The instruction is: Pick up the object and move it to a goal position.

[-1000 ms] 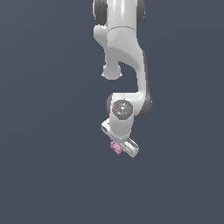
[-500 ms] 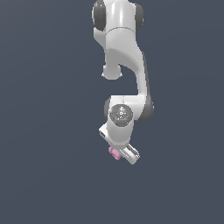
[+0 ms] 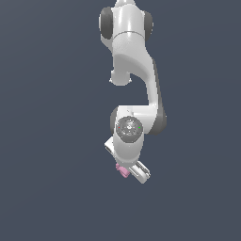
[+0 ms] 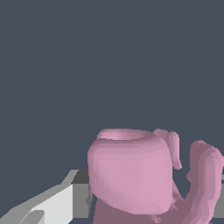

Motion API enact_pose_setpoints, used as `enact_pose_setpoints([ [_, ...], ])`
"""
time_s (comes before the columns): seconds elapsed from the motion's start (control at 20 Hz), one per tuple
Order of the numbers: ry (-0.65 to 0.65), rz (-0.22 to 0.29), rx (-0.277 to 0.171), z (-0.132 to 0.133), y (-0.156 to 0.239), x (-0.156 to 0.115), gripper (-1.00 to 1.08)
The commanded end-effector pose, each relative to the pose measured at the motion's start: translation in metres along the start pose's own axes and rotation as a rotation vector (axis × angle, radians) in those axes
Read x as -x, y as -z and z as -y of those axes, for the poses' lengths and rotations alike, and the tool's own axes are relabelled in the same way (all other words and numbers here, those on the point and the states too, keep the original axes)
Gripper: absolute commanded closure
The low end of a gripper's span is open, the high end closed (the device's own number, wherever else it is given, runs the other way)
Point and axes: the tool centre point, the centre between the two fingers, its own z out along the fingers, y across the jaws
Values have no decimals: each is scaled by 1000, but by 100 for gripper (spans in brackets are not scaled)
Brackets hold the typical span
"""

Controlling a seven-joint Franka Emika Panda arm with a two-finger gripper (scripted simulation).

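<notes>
The object (image 3: pixel 123 171), a small pink rounded item, sits low in the exterior frame, just below centre, tucked against the white pincer (image 3: pixel 129 170) at the arm's tip. In the wrist view the object (image 4: pixel 131 175) fills the lower right, pressed next to a grey-white finger (image 4: pixel 57 203) in the lower left corner. You appear to have the pincer clamped on it, though the second finger is hidden (so the hold is a judgement, not a certainty). The main risk: the item is rounded, and its curved sides may give the pads little flat contact. A quick swing or wrist turn could let it rotate or slip out. No goal marker shows, so watch for overshoot.
</notes>
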Motion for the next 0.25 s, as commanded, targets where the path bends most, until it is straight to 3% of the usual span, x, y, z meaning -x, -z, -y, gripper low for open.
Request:
enact_pose_setpoints([
  [0.0, 0, 0, 0, 2, 1, -2, 108],
  [0.2, 0, 0, 0, 3, 2, -4, 108],
])
